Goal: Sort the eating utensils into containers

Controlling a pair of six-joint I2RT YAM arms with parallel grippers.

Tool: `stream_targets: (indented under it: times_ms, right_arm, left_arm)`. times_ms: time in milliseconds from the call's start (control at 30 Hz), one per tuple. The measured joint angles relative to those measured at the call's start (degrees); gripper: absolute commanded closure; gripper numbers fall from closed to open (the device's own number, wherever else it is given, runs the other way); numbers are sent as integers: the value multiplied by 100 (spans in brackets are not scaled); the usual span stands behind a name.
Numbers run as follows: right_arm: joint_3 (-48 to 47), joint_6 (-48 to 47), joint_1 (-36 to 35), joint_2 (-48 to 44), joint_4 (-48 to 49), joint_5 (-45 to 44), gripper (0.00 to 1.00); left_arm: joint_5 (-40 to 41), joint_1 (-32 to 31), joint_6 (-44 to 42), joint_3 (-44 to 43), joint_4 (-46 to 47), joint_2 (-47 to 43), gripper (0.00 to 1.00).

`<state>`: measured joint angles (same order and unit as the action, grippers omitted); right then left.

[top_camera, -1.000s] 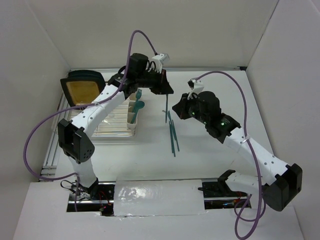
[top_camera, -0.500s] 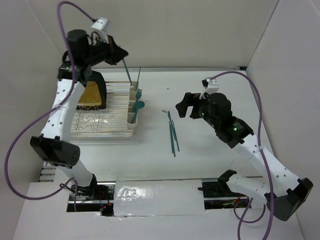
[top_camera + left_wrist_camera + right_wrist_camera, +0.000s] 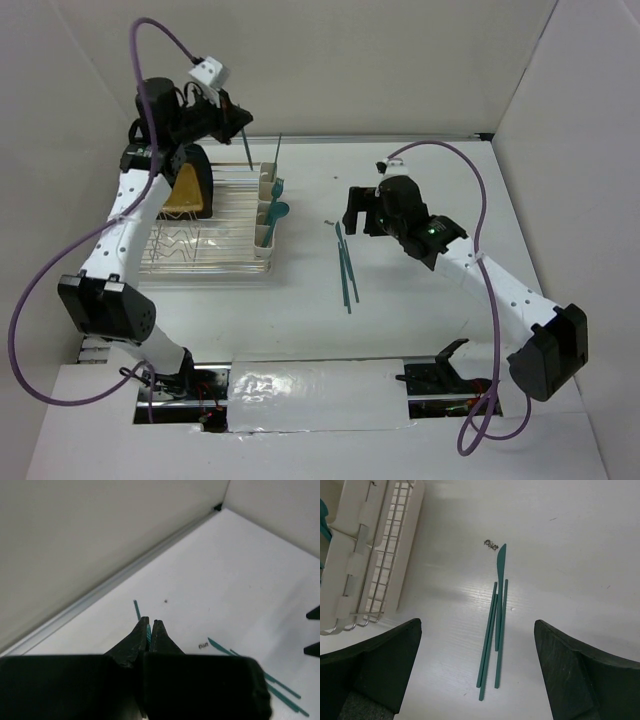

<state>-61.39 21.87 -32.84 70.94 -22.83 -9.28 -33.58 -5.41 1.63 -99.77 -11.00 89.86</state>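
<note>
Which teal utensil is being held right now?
The thin one pinched in the left hand, up over the rack; the others lie on the table or stand in the cups.

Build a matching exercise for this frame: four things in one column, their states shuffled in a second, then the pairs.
Things:
1. left gripper
2. right gripper
3. spoon
4. knife

States:
A. lying flat on the table
B. open, above the loose utensils
C. standing in a cup
D. shut on a teal utensil, raised high

Pairs: 1-D, 2-B, 3-C, 4-A
</note>
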Motion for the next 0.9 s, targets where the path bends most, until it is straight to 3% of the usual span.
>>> stream_targets:
  times_ms: [433,767,900]
  right_arm:
    - [24,258,140,-42,7,-216,0]
    - [389,382,221,-175,4,-243,0]
    - [522,472,225,-160,15,-142,0]
  left_arm:
    - [-306,-494,-472,428,109,507,100]
    - [179,-997,-903,691,52,817,100]
    - [426,-1043,-953,691,-107,986,91]
